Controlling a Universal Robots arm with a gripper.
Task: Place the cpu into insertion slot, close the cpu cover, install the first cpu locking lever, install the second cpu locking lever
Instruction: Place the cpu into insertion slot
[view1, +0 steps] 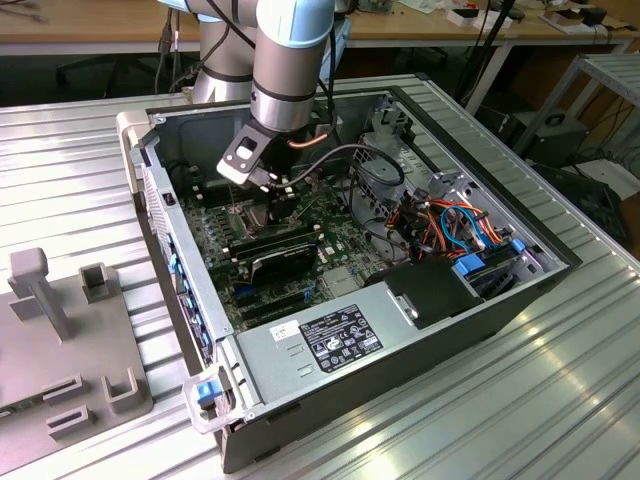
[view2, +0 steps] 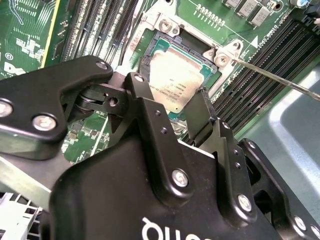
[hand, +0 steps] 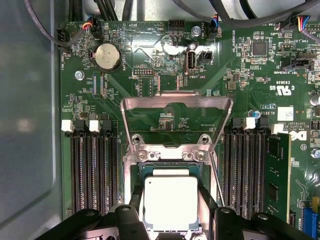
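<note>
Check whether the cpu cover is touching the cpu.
Apart. In the first wrist view the cpu cover is swung open, board showing through its cut-out, and a strip of the insertion slot separates its hinge end from the cpu.

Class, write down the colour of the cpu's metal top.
Dull silver-tan; the cpu shows best in the first wrist view.

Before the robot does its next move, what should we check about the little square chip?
1. cpu cover flipped open, off the insertion slot: ok.
2. Fingers of the gripper closed on two opposite edges of the cpu: ok.
3. cpu lined up square over the slot: ok.
4. cpu lying fully flat in the slot: cannot tell.
5. locking lever swung free of the cover: ok.
</note>
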